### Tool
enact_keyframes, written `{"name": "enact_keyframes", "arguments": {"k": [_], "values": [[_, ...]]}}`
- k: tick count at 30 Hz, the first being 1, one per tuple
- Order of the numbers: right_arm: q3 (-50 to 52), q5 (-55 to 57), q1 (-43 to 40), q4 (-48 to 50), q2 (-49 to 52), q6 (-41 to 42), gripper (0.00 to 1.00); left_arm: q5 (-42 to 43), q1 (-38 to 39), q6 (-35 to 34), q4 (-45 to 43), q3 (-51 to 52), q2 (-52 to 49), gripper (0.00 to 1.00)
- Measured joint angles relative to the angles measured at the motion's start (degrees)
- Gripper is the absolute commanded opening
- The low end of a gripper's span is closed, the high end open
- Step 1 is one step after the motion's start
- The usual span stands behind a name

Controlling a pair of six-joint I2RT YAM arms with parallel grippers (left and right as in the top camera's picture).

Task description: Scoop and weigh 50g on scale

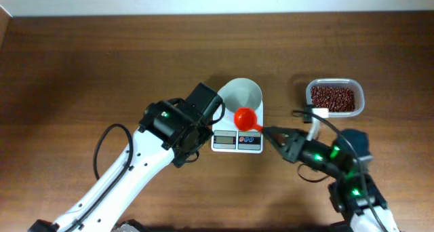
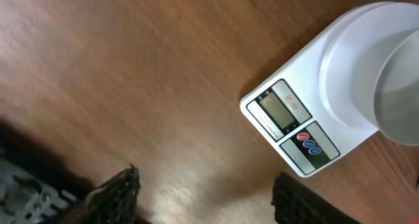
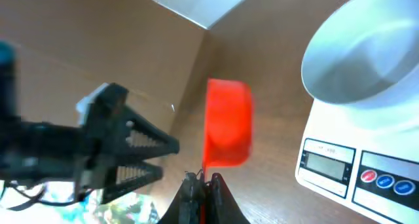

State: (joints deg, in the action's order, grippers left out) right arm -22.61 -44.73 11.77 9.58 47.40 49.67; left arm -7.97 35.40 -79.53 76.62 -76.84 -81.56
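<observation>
The white scale (image 1: 237, 141) stands mid-table with its round white bowl (image 1: 242, 94) on top; the bowl's inside shows only white. A red scoop (image 1: 245, 117) hovers over the scale's front, by the bowl's rim. My right gripper (image 1: 268, 131) is shut on its handle. In the right wrist view the jaws (image 3: 203, 179) pinch the thin handle below the red scoop (image 3: 228, 127). My left gripper (image 1: 207, 121) stands open just left of the scale, with only bare table between its fingers (image 2: 124, 188). The dark red-brown beans (image 1: 332, 97) fill a clear tub at the right.
The clear tub (image 1: 360, 95) stands right of the scale, behind my right arm. The scale's display and buttons (image 2: 293, 127) face the front edge. Brown wooden table (image 1: 102, 62) stretches to the left and back. Cables trail from both arms.
</observation>
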Motion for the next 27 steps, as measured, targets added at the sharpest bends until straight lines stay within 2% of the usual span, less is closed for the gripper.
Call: {"name": "enact_keyframes", "arguments": {"k": [2, 5, 12, 14, 17, 20, 27], "values": [[-0.1, -2.9, -3.6, -7.6, -8.2, 0.2, 0.04, -0.5, 0.0, 0.5, 0.0, 0.0, 0.1, 0.99], [-0.9, -8.9, -8.9, -12.9, -15.6, 0.3, 0.04, -0.7, 0.0, 0.5, 0.1, 0.0, 0.2, 0.99], [-4.4, -26.6, -27.9, -13.7, -14.9, 1.1, 0.04, -0.7, 0.0, 0.5, 0.1, 0.0, 0.2, 0.99], [-6.9, -33.3, -32.2, -9.4, -9.0, 2.9, 0.04, -0.7, 0.0, 0.5, 0.2, 0.0, 0.3, 0.99], [-8.9, -41.2, -32.6, 15.1, 8.1, 14.0, 0.04, -0.7, 0.0, 0.5, 0.3, 0.0, 0.3, 0.99], [-8.9, -42.4, -31.6, 20.6, 15.7, 19.6, 0.04, -0.7, 0.0, 0.5, 0.2, -0.1, 0.4, 0.99], [-8.9, -43.3, -30.2, 22.4, 13.2, 22.6, 0.04, -0.7, 0.0, 0.5, 0.1, -0.1, 0.4, 0.99]]}}
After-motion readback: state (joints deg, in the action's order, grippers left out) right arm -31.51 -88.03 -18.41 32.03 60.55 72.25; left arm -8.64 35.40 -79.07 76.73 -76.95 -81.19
